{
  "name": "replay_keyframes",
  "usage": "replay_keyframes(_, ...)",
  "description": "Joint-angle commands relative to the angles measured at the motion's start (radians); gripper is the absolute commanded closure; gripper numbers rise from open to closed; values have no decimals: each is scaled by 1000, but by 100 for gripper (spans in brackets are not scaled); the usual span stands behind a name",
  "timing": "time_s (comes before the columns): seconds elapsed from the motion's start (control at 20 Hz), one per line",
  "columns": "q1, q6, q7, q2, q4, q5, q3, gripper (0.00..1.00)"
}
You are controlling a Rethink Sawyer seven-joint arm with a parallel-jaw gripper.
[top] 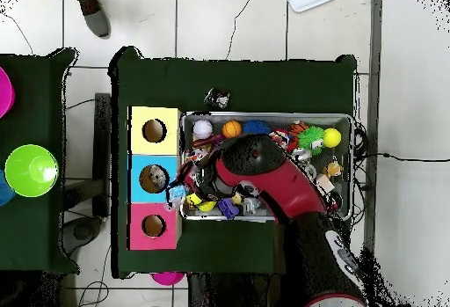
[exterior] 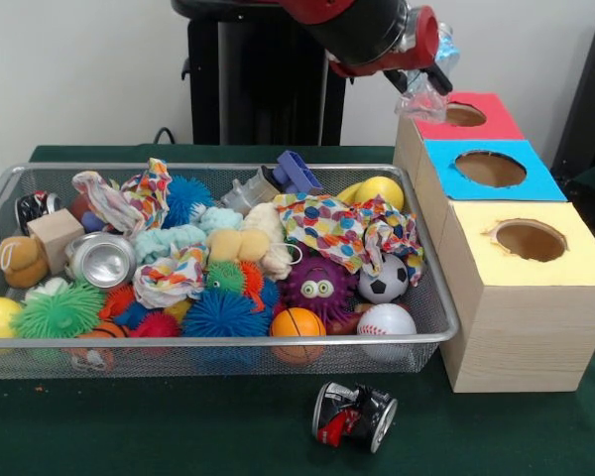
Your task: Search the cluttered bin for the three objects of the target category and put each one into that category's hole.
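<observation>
My gripper hangs at the near-left edge of the red-topped box, shut on a crumpled clear plastic piece. In the overhead view the gripper is beside the boxes, about level with the seam between the blue box and the red box. Each box top has a round hole; the yellow box stands nearest. The wire bin holds a silver can, balls, spiky toys and patterned cloth. A crushed dark can lies on the green table in front of the bin.
The arm reaches across the bin in the overhead view. The crushed can lies outside the bin. A green bowl sits on a separate table at left. A person's shoe shows at the top.
</observation>
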Motion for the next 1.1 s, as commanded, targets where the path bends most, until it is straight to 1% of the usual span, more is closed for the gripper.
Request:
replay_keyframes(0.05, 26, -89, 270, 69, -71, 68, 49, 100)
replay_keyframes(0.4, 71, -132, 279, 76, -65, 89, 40, 100)
replay_keyframes(0.8, 121, -163, 303, 57, -43, 130, 34, 100)
replay_keyframes(1.1, 144, -188, 304, 79, -55, 146, 31, 100)
